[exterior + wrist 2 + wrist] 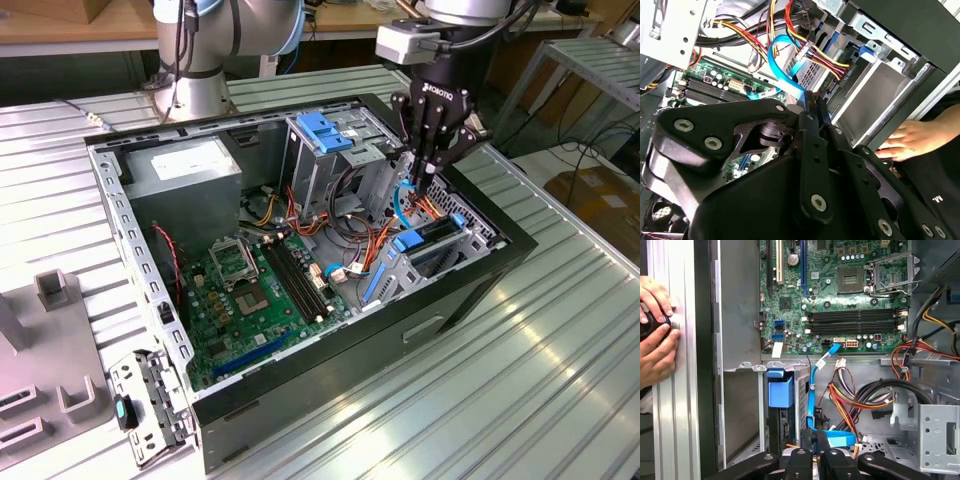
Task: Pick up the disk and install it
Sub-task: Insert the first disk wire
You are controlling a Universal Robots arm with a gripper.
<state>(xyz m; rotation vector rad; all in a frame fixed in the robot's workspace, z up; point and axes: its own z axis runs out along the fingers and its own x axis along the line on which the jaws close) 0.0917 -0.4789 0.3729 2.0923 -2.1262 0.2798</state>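
Exterior view shows the gripper (432, 160) low over the computer case (470, 290), fingers closed narrow around a thin blue cable (402, 200); the disk (432, 240) sits in its bay just below, probably already seated.

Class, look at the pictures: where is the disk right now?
In the exterior view, the disk sits inside the open computer case, in the drive bay near the case's wall on the exterior view's right, just below the gripper and beside the coloured cables.

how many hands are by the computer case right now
2. In the first wrist view, one hand above another hand, both at the aluminium rail outside the case. Others may be hidden.
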